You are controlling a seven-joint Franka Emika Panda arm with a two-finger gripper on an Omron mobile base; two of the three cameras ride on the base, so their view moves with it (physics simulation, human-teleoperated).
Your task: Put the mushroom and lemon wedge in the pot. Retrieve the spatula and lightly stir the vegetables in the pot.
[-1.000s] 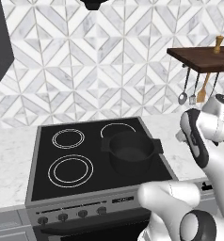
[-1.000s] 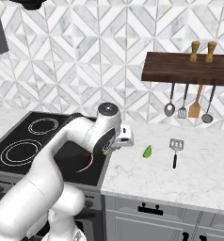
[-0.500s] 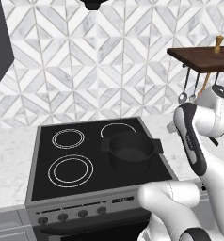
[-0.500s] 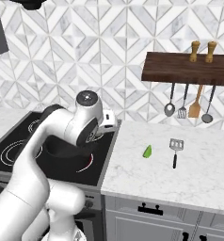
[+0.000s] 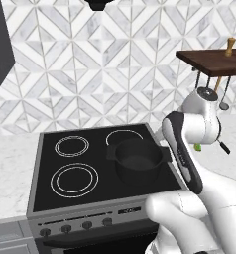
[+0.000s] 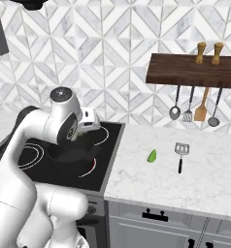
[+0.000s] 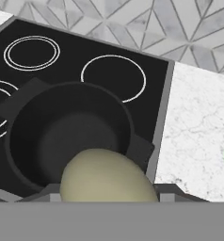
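A: Which step is this?

B: The first one, I'd say. In the hand view a pale rounded lump, which I take for the mushroom (image 7: 107,175), sits right at the fingers, clamped between them as far as I can judge, and hangs over the near rim of the pot (image 7: 69,134). The fingertips themselves show on either side of it.

A: So what does the next move call for?

B: Carrying it a little further over the opening, then parting the fingers so it drops inside rather than on the rim or the stove (image 5: 45,163).

A: Anything in the pot yet?

B: Its inside looks bare and dark from the hand view and from the left base view. The pot (image 5: 139,161) stands on the front right burner.

A: And the rest?

B: The lemon wedge (image 6: 152,155) lies on the bench (image 6: 185,184), well apart from the pot. The spatula (image 6: 180,155) lies just beside it, head toward the wall. Both wait for later trips. Other utensils hang from the wooden shelf (image 6: 190,70) above.
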